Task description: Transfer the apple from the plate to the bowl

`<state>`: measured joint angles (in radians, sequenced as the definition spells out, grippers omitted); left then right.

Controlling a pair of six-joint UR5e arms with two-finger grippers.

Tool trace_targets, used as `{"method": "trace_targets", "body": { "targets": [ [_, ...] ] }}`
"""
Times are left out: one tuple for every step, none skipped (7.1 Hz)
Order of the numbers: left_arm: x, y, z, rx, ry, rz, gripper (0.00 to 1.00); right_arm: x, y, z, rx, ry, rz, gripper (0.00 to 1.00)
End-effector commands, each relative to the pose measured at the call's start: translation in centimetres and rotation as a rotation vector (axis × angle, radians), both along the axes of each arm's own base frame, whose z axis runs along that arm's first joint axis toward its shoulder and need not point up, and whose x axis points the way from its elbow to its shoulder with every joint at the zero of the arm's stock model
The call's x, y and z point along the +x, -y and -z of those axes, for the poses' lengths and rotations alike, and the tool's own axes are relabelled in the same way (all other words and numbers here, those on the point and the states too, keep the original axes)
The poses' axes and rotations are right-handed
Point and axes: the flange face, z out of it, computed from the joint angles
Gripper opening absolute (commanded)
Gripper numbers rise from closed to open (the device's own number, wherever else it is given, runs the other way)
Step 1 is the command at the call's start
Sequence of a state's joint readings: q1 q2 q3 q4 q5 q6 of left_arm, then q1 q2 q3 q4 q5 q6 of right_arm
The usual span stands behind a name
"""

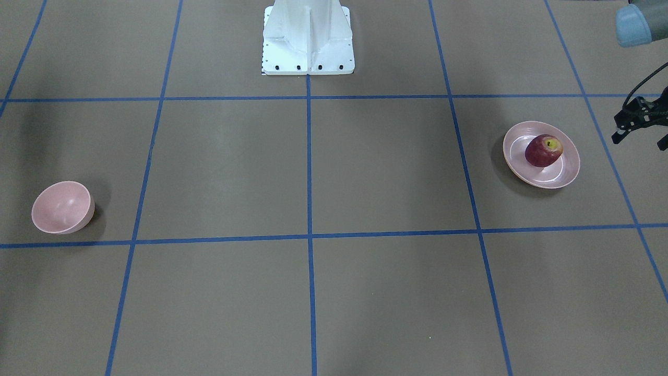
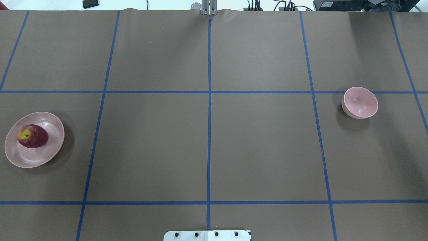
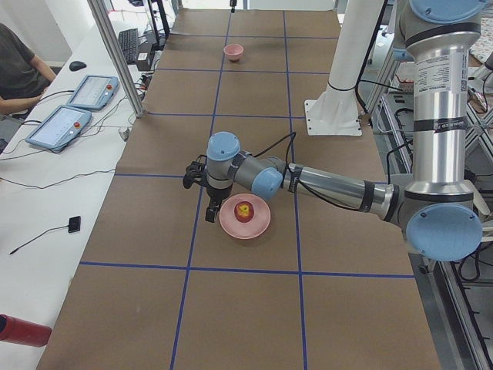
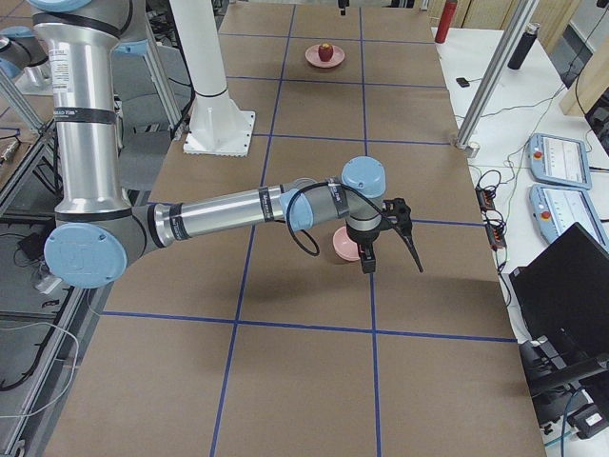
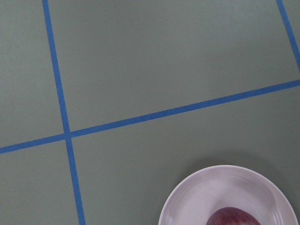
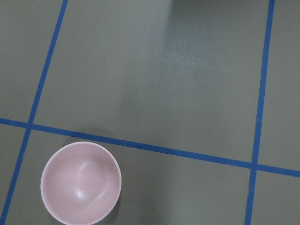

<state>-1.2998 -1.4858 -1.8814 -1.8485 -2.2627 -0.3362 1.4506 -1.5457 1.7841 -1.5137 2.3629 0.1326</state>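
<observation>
The dark red apple [image 1: 543, 150] with a yellow stem patch lies on the wide pale pink plate [image 1: 566, 175], also shown in the overhead view [image 2: 32, 136] and at the bottom of the left wrist view [image 5: 232, 216]. The small deep pink bowl [image 1: 62, 207] stands empty at the table's other end, also in the right wrist view [image 6: 80, 183]. My left gripper [image 1: 641, 140] hovers open and empty just beside the plate, not touching it. My right gripper [image 4: 394, 266] hangs above the table next to the bowl [image 4: 339, 249]; I cannot tell if it is open or shut.
The white robot pedestal [image 1: 308, 39] stands at the table's middle rear edge. Blue tape lines grid the brown table. A seated operator [image 3: 19, 69] and two control pendants [image 3: 69, 127] are beside the table's far side, with a red bottle [image 3: 15, 330] there too.
</observation>
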Motion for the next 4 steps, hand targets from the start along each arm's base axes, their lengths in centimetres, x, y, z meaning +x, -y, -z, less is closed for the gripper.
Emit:
{"method": "trace_targets", "body": {
  "targets": [
    [-1.3, -1.5, 1.7, 0.023, 0.021, 0.046, 0.98, 0.2, -0.7, 0.4, -0.026, -0.002, 0.009, 1.00],
    [-1.5, -2.4, 0.0, 0.003, 0.027, 0.042, 0.98, 0.1, -0.6, 0.3, -0.032, -0.003, 0.010, 1.00],
    [-1.5, -2.5, -0.3, -0.009, 0.022, 0.045, 0.98, 0.0, -0.6, 0.3, -0.033, -0.003, 0.012, 1.00],
    [-1.4, -2.4, -0.5, -0.015, 0.019, 0.043, 0.98, -0.1, -0.6, 0.0, -0.036, -0.003, 0.013, 1.00]
  ]
}}
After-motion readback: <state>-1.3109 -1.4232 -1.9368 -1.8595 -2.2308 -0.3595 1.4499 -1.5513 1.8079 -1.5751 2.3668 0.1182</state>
